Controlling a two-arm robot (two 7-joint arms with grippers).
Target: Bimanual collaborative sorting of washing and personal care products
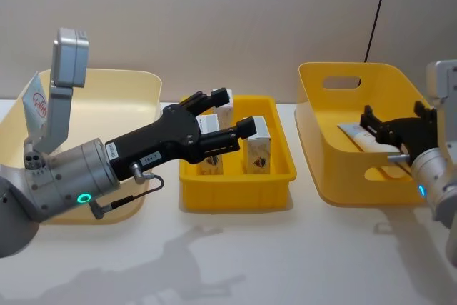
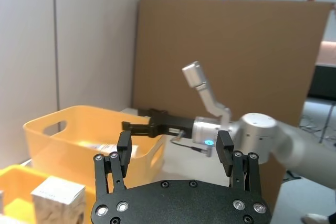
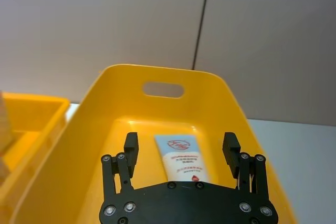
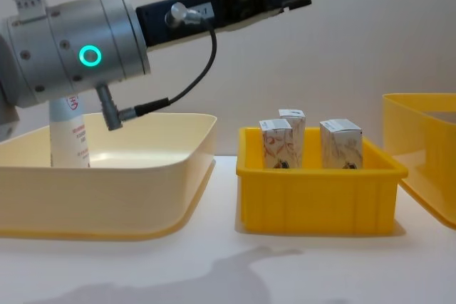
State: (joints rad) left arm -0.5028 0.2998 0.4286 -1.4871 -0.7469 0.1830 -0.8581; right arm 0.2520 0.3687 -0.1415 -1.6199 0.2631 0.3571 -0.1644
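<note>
The left gripper (image 1: 234, 112) is hanging with its jaws spread wide and is holding nothing. Directly beneath its fingertips the small yellow tray (image 1: 235, 194) is sitting. Three white cartons (image 4: 340, 144) with reddish-brown swirls are standing upright in it, and the chest view is showing a clear gap between them and the fingers. Well behind that gripper, back beside the arm's silver wrist housing, a white squeeze tube (image 4: 69, 137) with red print is standing upright in the cream bin (image 4: 107, 197). The right gripper (image 3: 181, 142) is reaching into the deep yellow bin (image 3: 163, 72) with its jaws also spread wide, gripping nothing. A second tube (image 3: 181, 158), pale with a red logo, is lying flat on that bin's floor. It is lying in line with the gap between the two fingers and pointing away from the palm toward the wall with the handle slot. Whether the fingertips are touching it cannot be told. The two grippers are sitting well apart, with the tray lying between them.
</note>
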